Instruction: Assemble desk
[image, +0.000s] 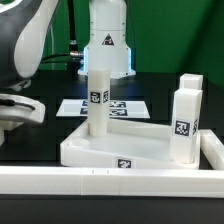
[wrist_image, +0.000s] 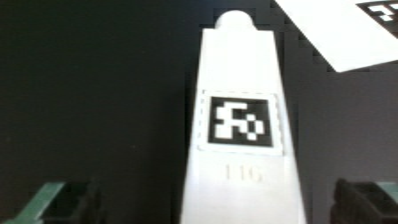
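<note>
Rail, long and low, is seen nearest in the exterior view. Behind it the desk slab lies flat, with one leg upright on it and two more legs at its right corners. The gripper is spread fully, nothing held, its fingertips straddling a tagged leg. The plastic is judged light, stiff and slick; flat sides should be pinched mid-length. Farthest lies the marker board.
</note>
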